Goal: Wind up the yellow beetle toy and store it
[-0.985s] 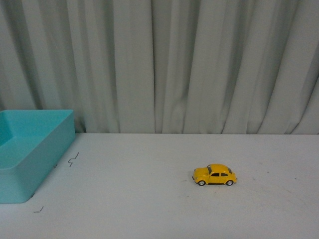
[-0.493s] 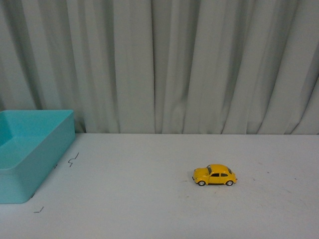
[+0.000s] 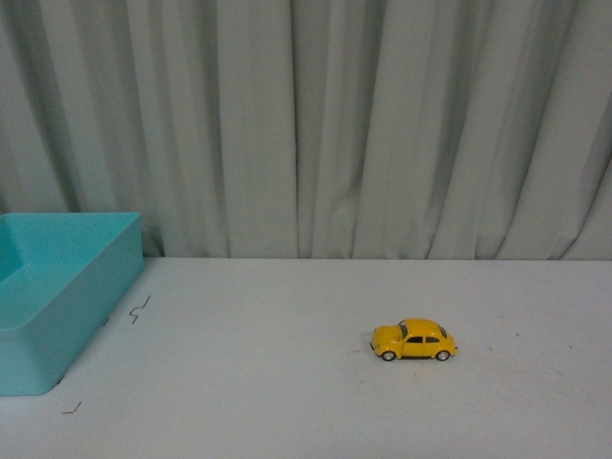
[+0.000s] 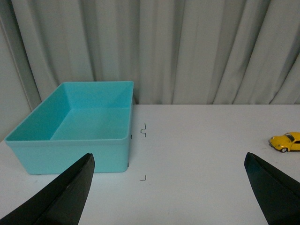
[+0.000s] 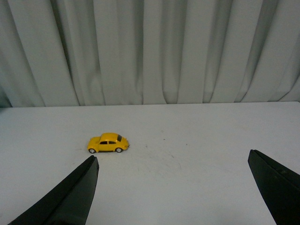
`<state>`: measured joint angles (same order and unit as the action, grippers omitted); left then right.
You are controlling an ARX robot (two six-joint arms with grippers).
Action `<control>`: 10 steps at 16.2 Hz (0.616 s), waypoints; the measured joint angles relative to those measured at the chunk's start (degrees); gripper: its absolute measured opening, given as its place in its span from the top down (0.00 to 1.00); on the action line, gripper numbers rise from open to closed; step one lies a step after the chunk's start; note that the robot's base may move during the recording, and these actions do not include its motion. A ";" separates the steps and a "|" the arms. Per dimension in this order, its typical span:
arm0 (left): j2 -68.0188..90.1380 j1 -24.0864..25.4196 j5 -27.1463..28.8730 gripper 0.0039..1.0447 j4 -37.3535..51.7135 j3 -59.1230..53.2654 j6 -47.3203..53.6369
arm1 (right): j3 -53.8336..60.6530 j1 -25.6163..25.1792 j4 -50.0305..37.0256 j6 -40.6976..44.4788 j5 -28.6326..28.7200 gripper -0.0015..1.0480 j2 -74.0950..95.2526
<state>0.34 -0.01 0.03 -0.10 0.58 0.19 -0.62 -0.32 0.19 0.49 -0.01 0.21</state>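
A pale grey-green curtain (image 3: 306,124) hangs in deep vertical folds across the whole back of the scene, meeting the far edge of a plain white desk (image 3: 287,402) that fills the lower part of the front view. At the desk's left side stands an open turquoise bin (image 3: 96,296), rectangular, with its inside showing only its own bare floor in the left wrist view. The left gripper (image 4: 168,159) hangs above the desk with its two dark fingers spread wide, the bin behind one finger and open desk between them. The right gripper (image 5: 172,157) is likewise spread wide over bare desk. The yellow beetle toy (image 3: 413,339) sits on its four wheels right of the desk's middle, well apart from the bin and from both grippers. Its long axis runs side to side in the front view, parallel with the desk's far edge, and its nose points left, towards the bin. A few small dark bracket-shaped marks (image 3: 140,308) lie on the desk just beside the bin's near corner.
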 joint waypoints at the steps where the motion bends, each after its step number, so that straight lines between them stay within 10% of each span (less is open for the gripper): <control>1: 0.00 0.00 0.00 0.06 0.00 0.00 -0.02 | 0.00 0.00 0.00 0.00 0.00 0.06 0.00; 10: 0.00 0.00 0.00 0.06 -0.04 0.00 -0.02 | 0.00 0.00 0.02 -0.02 0.00 0.06 0.00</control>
<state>0.34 -0.01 0.03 -0.14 0.58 0.16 -0.62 -0.32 0.21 0.47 -0.01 0.21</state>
